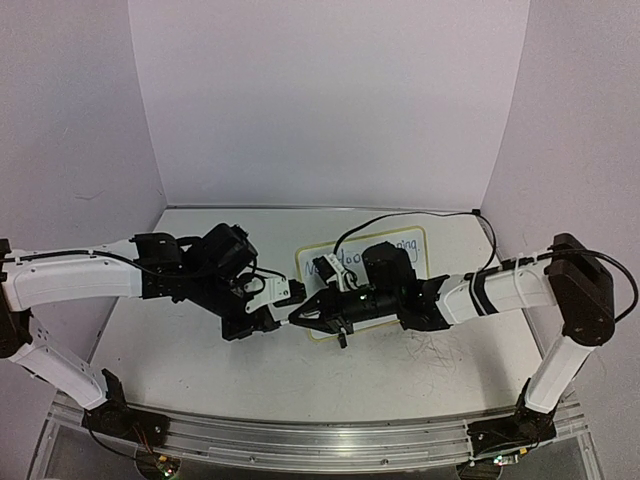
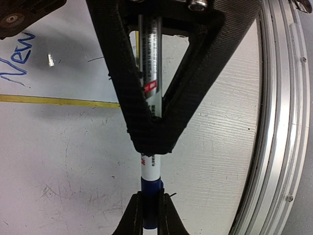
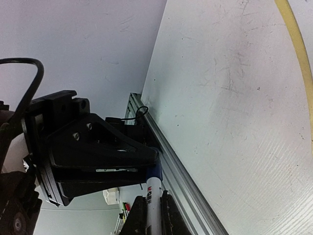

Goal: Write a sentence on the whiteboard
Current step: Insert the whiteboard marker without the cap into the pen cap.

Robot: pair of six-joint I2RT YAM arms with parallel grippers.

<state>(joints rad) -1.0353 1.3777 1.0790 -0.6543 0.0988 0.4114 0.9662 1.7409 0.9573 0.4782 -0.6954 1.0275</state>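
The whiteboard (image 1: 412,262) lies flat at mid-table, largely covered by my right arm. The sentence (image 1: 404,243) shows in parts as blue script. In the left wrist view "New" (image 2: 16,60) shows above the board's cream frame (image 2: 58,101). Both grippers meet in front of the board on one marker. My left gripper (image 1: 283,312) (image 2: 150,211) is shut on the marker's blue cap (image 2: 151,188). My right gripper (image 1: 305,318) (image 3: 153,213) is shut on the marker's white barrel (image 3: 152,192). The marker hangs above the table.
An aluminium rail (image 1: 300,438) (image 2: 279,122) (image 3: 182,177) runs along the table's near edge. Grey scribble marks (image 1: 432,346) lie on the table right of centre. A black cable (image 1: 430,214) arcs over the board's far side. Lilac walls close in the table.
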